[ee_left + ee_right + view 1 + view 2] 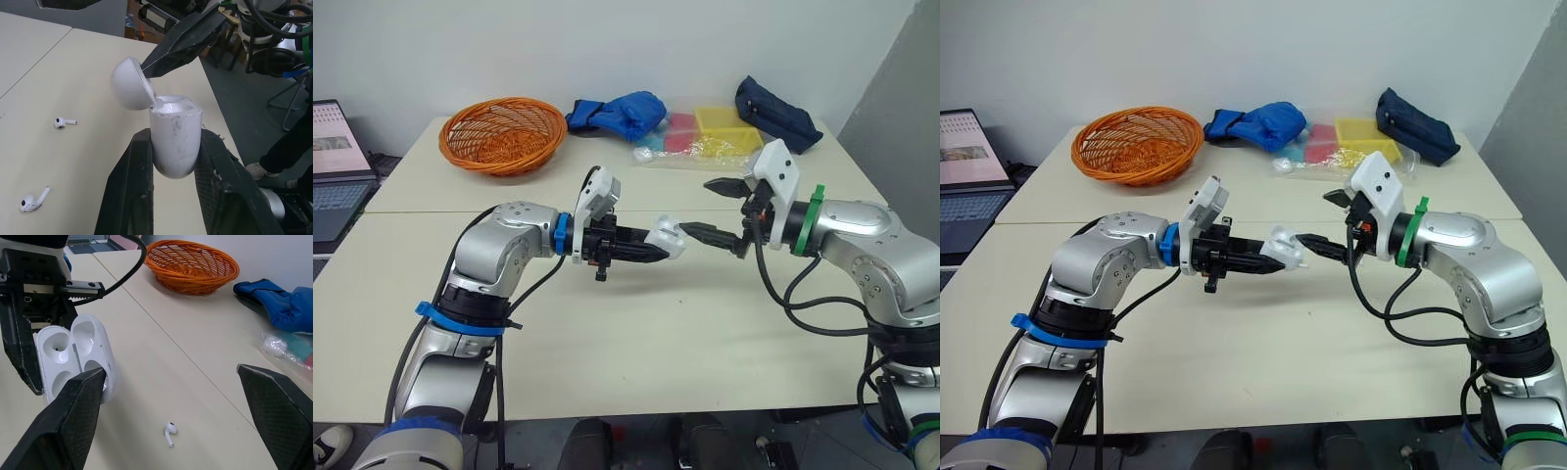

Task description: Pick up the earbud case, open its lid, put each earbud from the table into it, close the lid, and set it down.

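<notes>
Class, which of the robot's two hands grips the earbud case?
The left hand, clamped on the earbud case; the right hand is open.

A plain white wall point(607, 49) backs the far table point(421, 186), which butts against the near table point(636, 343); both are cream. A grey panel point(901, 88) stands at the right and a laptop point(335, 142) at the left. The floor point(249, 122) is grey, the light even.
</notes>
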Robot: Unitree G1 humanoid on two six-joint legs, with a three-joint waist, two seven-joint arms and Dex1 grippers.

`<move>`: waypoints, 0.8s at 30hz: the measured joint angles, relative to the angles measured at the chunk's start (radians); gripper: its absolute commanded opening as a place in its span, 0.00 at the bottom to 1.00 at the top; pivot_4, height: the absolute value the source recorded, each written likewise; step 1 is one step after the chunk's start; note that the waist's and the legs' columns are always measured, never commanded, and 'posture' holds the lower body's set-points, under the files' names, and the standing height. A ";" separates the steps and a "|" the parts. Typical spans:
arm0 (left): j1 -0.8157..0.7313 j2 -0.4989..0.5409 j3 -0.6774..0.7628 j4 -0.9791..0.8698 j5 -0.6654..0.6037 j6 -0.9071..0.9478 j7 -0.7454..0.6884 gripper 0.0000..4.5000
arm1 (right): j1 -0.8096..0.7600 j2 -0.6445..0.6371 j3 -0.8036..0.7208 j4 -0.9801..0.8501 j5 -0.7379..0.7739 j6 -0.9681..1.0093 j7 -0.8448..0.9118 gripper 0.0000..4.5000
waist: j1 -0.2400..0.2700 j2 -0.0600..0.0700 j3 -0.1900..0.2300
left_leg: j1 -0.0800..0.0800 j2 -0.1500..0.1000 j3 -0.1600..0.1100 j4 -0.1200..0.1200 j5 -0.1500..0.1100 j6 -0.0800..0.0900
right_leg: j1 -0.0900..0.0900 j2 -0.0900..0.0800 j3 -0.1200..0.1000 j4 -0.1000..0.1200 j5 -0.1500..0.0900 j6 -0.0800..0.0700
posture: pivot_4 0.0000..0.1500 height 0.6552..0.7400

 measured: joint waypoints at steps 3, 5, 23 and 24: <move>0.006 0.002 0.005 -0.001 0.000 -0.014 0.008 0.17 | -0.015 0.014 -0.062 -0.004 0.104 0.078 0.006 0.99 | 0.000 0.000 0.000 | 0.000 0.000 0.000 0.000 0.000 0.000 | 0.000 0.000 0.000 0.000 0.000 0.000 | 1.00 1.00; 0.025 0.003 0.008 0.002 0.003 -0.022 0.025 0.17 | -0.025 0.004 -0.107 -0.024 0.166 0.120 0.008 0.99 | 0.000 0.000 0.000 | 0.000 0.000 0.000 0.000 0.000 0.000 | 0.000 0.000 0.000 0.000 0.000 0.000 | 1.00 1.00; 0.189 0.170 0.246 -0.007 0.020 -0.108 0.204 0.17 | 0.069 0.135 0.030 0.256 -0.054 -0.089 -0.143 0.99 | -0.005 0.000 0.000 | 0.000 0.001 0.000 -0.002 0.000 0.000 | -0.002 0.001 0.000 0.000 -0.001 -0.002 | 1.00 1.00; 0.206 0.175 0.256 -0.019 0.019 -0.107 0.215 0.17 | 0.077 0.161 0.068 0.304 -0.097 -0.157 -0.137 0.99 | -0.003 0.000 0.000 | -0.001 0.001 0.001 -0.002 0.000 0.000 | -0.002 0.001 0.000 0.000 -0.001 -0.002 | 1.00 1.00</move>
